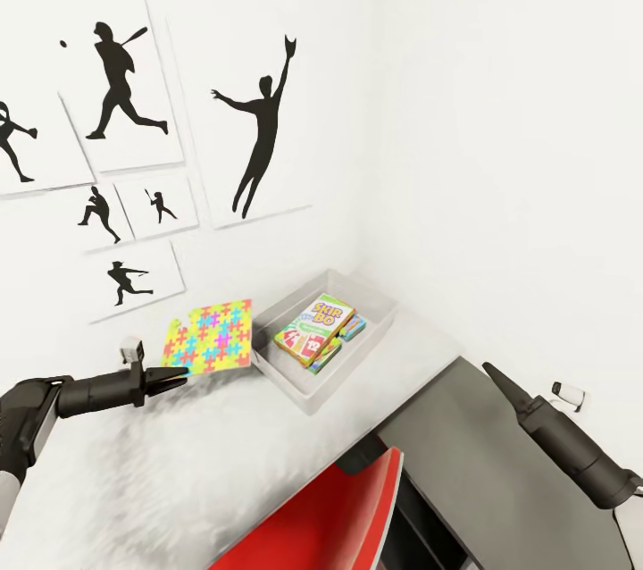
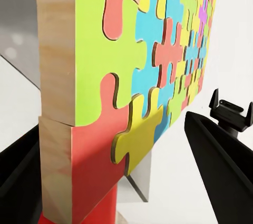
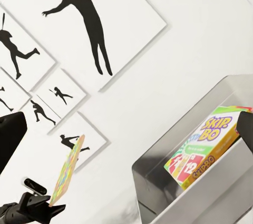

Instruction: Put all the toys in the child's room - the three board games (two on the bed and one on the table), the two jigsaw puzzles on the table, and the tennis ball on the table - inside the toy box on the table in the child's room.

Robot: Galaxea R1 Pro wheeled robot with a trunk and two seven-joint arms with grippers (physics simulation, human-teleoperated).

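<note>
My left gripper (image 1: 179, 376) is shut on one jigsaw puzzle (image 1: 210, 336), holding it by its corner above the table (image 1: 134, 481), just left of the toy box (image 1: 299, 387). In the left wrist view the puzzle (image 2: 105, 92) stands on edge between the black fingers (image 2: 221, 171). In the toy box lies the "SKIP-BO" board game (image 1: 314, 329), with a smaller blue game box (image 1: 354, 326) beside it and another box partly hidden under it. My right gripper (image 1: 489, 369) hovers over the lower dark desk, open, its fingers (image 3: 10, 134) spread with nothing between. The tennis ball and the bed are out of view.
A lower dark-grey-topped desk (image 1: 500, 463) adjoins the table at the right. A red chair (image 1: 330, 507) is tucked under the table's front edge. Baseball silhouette pictures (image 1: 259, 123) hang on the white wall behind; the toy box sits in the room's corner.
</note>
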